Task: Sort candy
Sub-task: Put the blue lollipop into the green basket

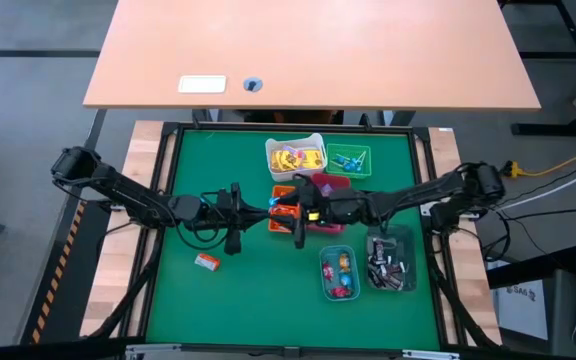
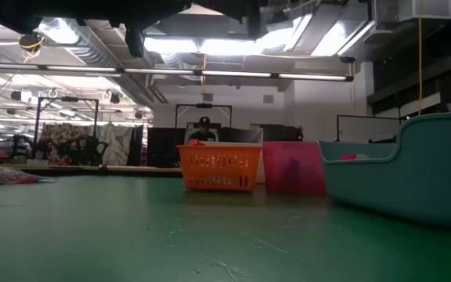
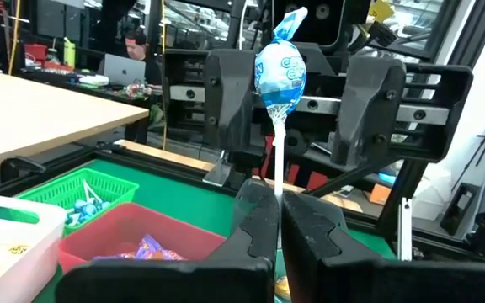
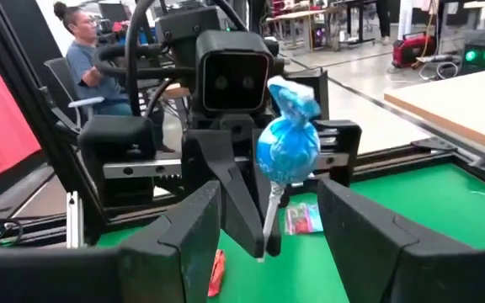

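**Blue lollipop held between two grippers above the sorting bench**

Over the middle of the green-topped bench (image 1: 228, 300), the left gripper (image 3: 276, 220) is clamped tight on the white stick of a blue-wrapped lollipop (image 3: 280, 71), holding the sweet upright with its twisted wrapper on top. The right gripper (image 4: 268, 223) faces it from the opposite side, its dark fingers (image 4: 356, 220) spread wide on either side of the lollipop and its stick, not touching either one.

From above, the two dark arms meet nose to nose just beside the small orange plastic basket (image 1: 282, 210). Behind that stand a white plastic bin (image 1: 294, 157) holding yellow-wrapped candy, a green mesh basket (image 1: 350, 160) and a pink bin (image 1: 333, 186). Nearer the front edge on the right sit a pale blue bin (image 1: 336, 273) with mixed sweets and a clear bin (image 1: 392, 260) of dark brown wrappers. An orange-wrapped candy (image 1: 206, 261) and a multicoloured packet lie on the bench under the left arm. A person sits at a laptop in the room beyond.
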You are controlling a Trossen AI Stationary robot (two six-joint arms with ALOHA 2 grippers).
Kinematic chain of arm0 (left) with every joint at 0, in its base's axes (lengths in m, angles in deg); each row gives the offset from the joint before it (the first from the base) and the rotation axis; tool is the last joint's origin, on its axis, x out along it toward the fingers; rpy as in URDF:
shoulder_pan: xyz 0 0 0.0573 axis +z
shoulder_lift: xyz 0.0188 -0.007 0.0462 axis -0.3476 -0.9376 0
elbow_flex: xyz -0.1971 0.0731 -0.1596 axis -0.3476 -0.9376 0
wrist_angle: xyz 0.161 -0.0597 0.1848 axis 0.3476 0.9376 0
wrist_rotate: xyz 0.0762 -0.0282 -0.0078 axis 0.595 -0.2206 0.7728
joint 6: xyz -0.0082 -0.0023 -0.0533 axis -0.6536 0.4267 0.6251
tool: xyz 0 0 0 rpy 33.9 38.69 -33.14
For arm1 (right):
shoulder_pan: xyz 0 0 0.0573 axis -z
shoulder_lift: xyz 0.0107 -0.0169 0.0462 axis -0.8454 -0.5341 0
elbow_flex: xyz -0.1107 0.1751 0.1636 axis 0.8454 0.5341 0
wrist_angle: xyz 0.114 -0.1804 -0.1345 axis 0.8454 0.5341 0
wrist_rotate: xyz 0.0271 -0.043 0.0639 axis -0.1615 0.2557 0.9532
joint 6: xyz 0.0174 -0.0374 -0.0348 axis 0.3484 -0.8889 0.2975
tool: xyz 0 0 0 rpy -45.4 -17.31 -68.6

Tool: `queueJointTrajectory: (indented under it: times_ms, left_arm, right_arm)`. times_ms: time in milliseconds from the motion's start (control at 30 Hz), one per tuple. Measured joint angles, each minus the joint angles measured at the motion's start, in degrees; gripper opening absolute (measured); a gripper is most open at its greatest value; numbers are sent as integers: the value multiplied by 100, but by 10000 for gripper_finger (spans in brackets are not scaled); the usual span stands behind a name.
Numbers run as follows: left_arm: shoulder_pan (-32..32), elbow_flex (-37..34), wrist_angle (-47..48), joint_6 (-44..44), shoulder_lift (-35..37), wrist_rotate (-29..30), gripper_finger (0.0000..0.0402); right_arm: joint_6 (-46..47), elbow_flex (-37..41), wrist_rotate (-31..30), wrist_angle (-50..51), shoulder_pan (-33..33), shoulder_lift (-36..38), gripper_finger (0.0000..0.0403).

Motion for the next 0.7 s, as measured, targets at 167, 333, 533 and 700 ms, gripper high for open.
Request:
queueJointTrajectory:
  times_ms: [167, 333, 533, 700]
  left_arm:
    - [2, 2, 2, -2, 0, 0, 0]
    - [0, 2, 2, -2, 0, -2, 0]
    - [2, 2, 7, -2, 0, -2, 0]
    - [0, 2, 7, -3, 0, -17, 0]
  right_arm:
    - [-4, 0, 247, -216, 39, -106, 198]
    - [-40, 0, 276, -238, 39, -104, 179]
    - [-57, 0, 278, -179, 38, -104, 103]
    - [-59, 0, 276, -175, 29, -104, 36]
